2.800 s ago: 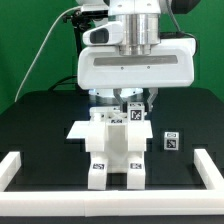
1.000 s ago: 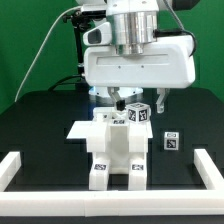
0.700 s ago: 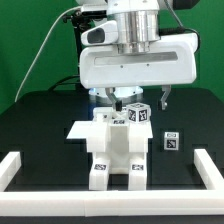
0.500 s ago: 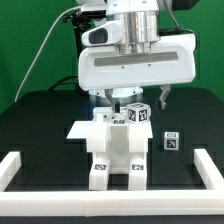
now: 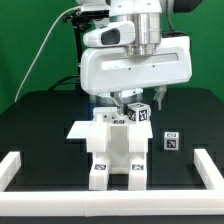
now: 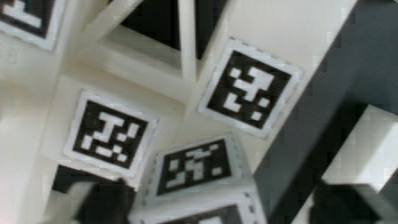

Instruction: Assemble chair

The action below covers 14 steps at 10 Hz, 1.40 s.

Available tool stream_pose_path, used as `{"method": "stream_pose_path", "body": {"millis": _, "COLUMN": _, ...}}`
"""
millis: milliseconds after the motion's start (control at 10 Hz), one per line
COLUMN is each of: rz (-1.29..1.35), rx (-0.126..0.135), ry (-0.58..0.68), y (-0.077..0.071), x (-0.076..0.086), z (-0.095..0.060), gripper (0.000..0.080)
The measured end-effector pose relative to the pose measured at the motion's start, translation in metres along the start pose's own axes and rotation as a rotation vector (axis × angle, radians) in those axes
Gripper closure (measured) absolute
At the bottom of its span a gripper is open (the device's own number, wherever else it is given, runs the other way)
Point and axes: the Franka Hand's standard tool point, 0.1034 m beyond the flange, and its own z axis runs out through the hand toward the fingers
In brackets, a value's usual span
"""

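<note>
End effector [image 5: 136, 100] low over chair [image 5: 115, 150] top; jaw width cannot be told. Chair: white, blocky, matte plastic, square black-and-white tags. Small tagged cube [image 5: 171, 142] apart on black table [image 5: 40, 125].

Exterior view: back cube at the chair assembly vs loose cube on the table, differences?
The back cube sits against the chair assembly; the loose cube lies apart on the black table. The gripper hangs over the back cube, not the loose cube. Both are small, white, tagged.
</note>
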Motion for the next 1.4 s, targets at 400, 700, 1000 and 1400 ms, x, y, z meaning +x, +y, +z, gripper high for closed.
{"method": "stream_pose_path", "body": {"millis": 400, "rz": 0.317, "rx": 0.003, "ry": 0.001, "y": -0.0006, "x": 0.0001, "z": 0.0001, "gripper": 0.0517}}
{"method": "stream_pose_path", "body": {"millis": 700, "rz": 0.507, "rx": 0.003, "ry": 0.002, "y": -0.0005, "x": 0.0008, "z": -0.0003, "gripper": 0.0517}}
{"method": "stream_pose_path", "body": {"millis": 1000, "rz": 0.637, "rx": 0.003, "ry": 0.007, "y": -0.0003, "x": 0.0020, "z": -0.0008, "gripper": 0.0515}}
{"method": "stream_pose_path", "body": {"millis": 1400, "rz": 0.636, "rx": 0.003, "ry": 0.007, "y": -0.0003, "x": 0.0019, "z": -0.0008, "gripper": 0.0190}}
